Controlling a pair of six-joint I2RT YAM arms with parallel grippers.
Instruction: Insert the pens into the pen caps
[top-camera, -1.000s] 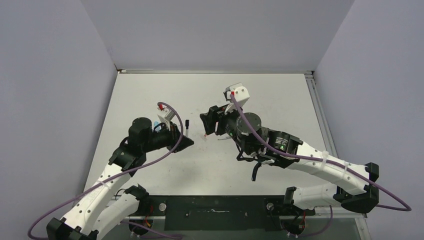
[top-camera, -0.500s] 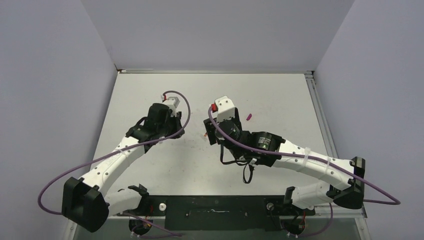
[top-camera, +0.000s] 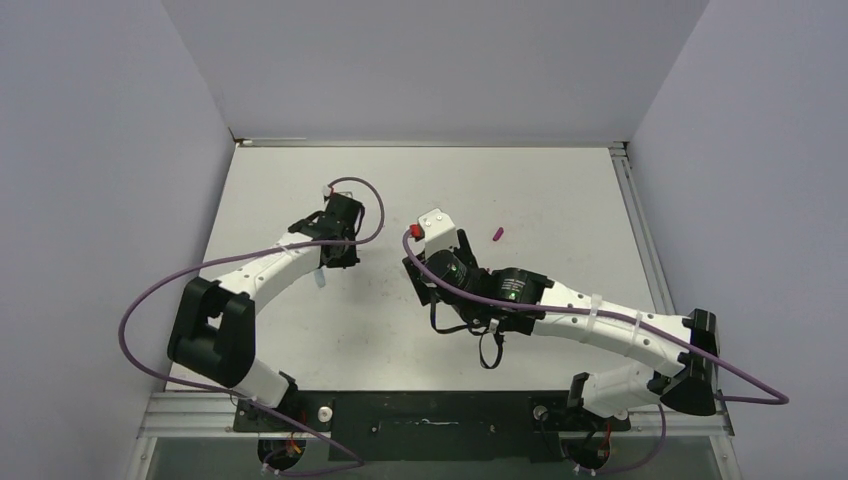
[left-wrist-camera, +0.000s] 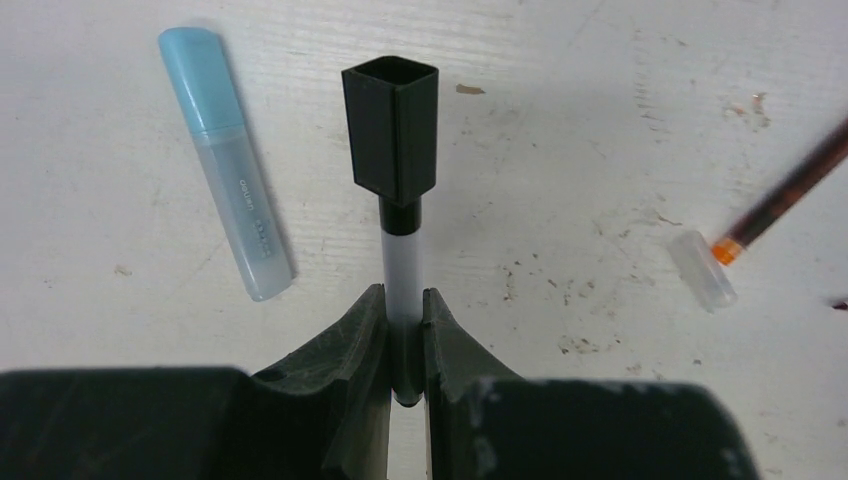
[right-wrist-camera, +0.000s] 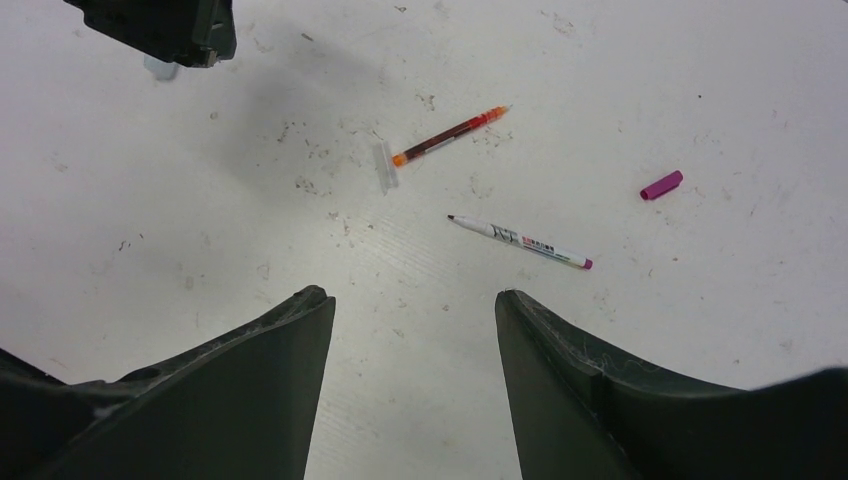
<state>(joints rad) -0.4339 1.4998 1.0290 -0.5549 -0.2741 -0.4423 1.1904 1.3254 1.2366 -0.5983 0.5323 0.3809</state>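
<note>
Pen with black cap sits clamped in our left gripper. Our right gripper holds its jaws wide, with a red pen and a white pen lying ahead.

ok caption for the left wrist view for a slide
Left gripper clamps a black-capped white pen, light-blue marker lying to its left

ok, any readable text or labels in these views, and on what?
Nothing legible.
light-blue marker: dark print along the clear barrel, too blurred to read.
white pen: dark print on the barrel, too small to read.
black-capped pen in the left hand, red pen, purple cap: no markings seen.
</note>
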